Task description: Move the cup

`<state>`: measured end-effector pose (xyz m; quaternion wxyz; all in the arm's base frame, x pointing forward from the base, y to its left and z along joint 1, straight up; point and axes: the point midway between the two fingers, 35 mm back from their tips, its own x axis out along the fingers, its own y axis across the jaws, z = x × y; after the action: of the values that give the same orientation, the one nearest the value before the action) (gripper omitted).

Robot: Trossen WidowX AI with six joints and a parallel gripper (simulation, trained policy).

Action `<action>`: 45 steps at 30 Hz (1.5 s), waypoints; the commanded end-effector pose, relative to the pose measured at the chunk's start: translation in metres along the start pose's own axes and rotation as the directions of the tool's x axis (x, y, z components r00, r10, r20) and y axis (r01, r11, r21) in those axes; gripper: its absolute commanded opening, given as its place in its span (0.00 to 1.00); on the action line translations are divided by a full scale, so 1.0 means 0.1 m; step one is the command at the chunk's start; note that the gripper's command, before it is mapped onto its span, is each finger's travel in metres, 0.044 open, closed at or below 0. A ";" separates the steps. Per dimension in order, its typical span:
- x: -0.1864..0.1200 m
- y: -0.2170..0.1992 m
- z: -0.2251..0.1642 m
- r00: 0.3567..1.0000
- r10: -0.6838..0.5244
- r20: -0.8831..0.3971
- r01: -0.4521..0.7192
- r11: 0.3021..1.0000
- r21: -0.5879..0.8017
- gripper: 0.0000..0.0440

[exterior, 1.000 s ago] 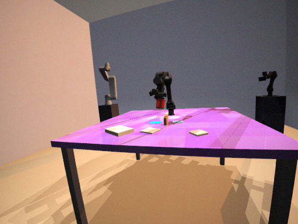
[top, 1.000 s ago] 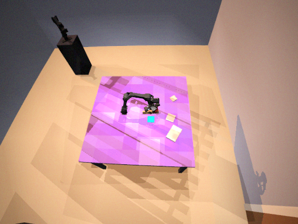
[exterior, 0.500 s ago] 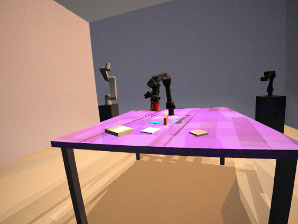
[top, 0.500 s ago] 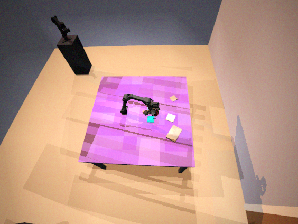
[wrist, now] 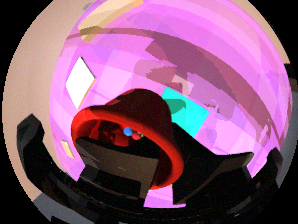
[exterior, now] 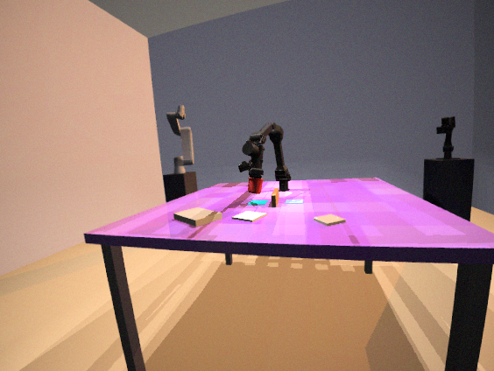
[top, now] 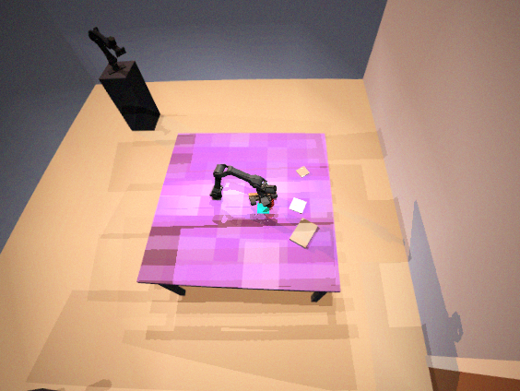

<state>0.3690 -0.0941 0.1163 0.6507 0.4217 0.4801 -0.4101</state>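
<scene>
Exterior view: the purple table (top: 207, 258) (exterior: 350, 197) (wrist: 115, 65) is taken as landmark. Above its top the red cup (top: 271, 203) (exterior: 255, 185) (wrist: 176, 159) is held near the cyan pad (top: 263, 209) (exterior: 258, 202) (wrist: 186, 114), its wall pinched by the gripper (top: 263, 200) (exterior: 256, 177) (wrist: 167, 125). A light, stiff, perhaps slippery cup is judged; the wall is best gripped, mouth kept up. Over the table, inside the cup, small loose marbles (wrist: 128, 131) are seen; by tilting they could be spilled.

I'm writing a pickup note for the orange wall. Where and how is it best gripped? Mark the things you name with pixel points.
Probably by its top edge, from above, once the claw (top: 261, 201) (exterior: 256, 178) (wrist: 167, 125) is free: the wall (exterior: 275, 198) stands upright and looks thin, its broad faces suiting the fingers.
</scene>
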 end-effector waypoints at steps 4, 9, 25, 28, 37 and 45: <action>0.19 -0.13 -0.07 1.000 -0.022 -0.015 0.022 1.000 0.012 0.01; 0.29 -0.22 -0.14 0.999 -0.038 -0.027 0.039 0.999 0.021 0.03; 0.34 -0.39 -0.12 0.999 -0.040 -0.023 0.042 0.997 0.071 0.33; 0.28 -0.39 -0.12 1.000 -0.016 -0.023 0.018 0.997 0.073 0.35; 0.08 -0.41 -0.11 0.999 0.043 -0.014 -0.041 0.996 0.079 0.42; -0.12 -0.44 -0.09 0.996 0.089 -0.002 -0.088 0.991 0.100 0.52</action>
<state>0.3271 -0.0979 0.1117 0.6417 0.4701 0.4481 -0.4079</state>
